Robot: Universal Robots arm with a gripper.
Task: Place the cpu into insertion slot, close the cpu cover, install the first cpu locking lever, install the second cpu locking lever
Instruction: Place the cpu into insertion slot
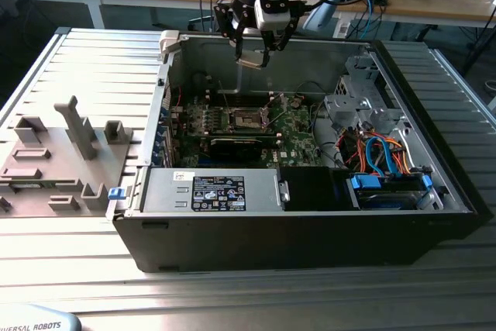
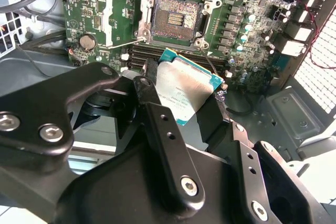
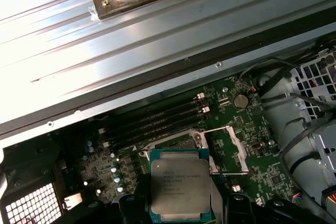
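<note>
My gripper (image 1: 253, 57) hangs over the back edge of the open computer case, shut on the cpu (image 1: 249, 60) by two opposite edges. In both wrist views the cpu (image 2: 184, 85) (image 3: 181, 184) is a flat silver-grey square on a green base between the black fingers (image 2: 152, 98). The insertion slot (image 2: 176, 18) (image 3: 173, 142) lies uncovered on the green circuit board below, well apart from the chip; it is the dark square (image 1: 248, 119) mid-board. The cpu cover (image 2: 122, 17) (image 3: 229, 150) is swung open beside the slot, with thin wire levers along it.
Long memory slots (image 3: 152, 119) run beside the socket, and a black card (image 1: 236, 145) lies across the board. A drive cage (image 1: 356, 102) with blue and orange cables (image 1: 380, 153) fills the exterior view's right. A grey fixture (image 1: 70, 153) sits outside the case on the left.
</note>
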